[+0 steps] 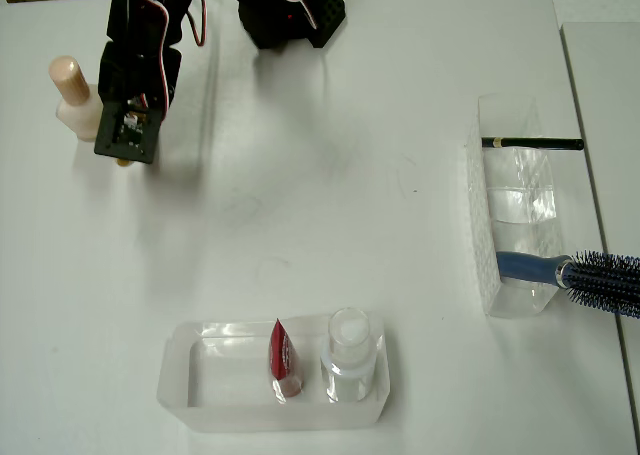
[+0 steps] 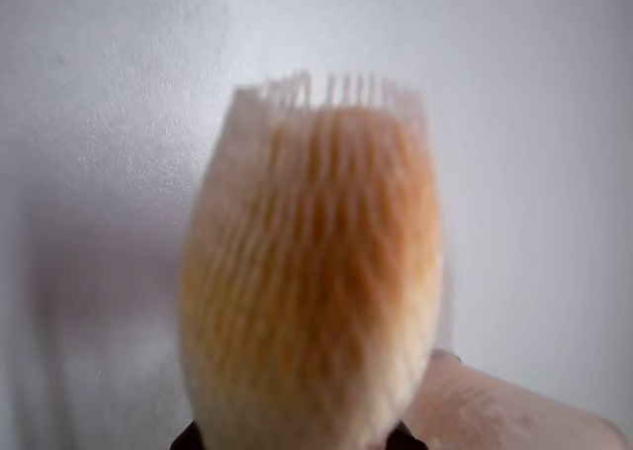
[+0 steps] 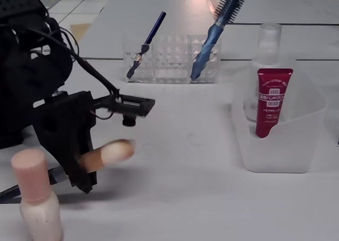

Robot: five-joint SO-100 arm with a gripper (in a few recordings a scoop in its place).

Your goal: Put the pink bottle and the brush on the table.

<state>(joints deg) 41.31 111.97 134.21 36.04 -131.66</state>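
The brush (image 3: 106,153) is clamped in the gripper (image 3: 79,164), its long axis near level and low over the table (image 3: 185,198), bristle tip jutting forward out of the jaws and handle trailing behind them. The pink bottle (image 3: 37,201) already stands upright on the table just beside the jaws. Setting the brush down should need only a short drop, kept clear of the bottle.

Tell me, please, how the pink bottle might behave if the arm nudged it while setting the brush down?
The pink bottle stands upright, tall for its small base, so it would probably tip. Its rounded body suggests it might then roll. It stands close beside the pincer holding the brush, so a nudge seems plausible.
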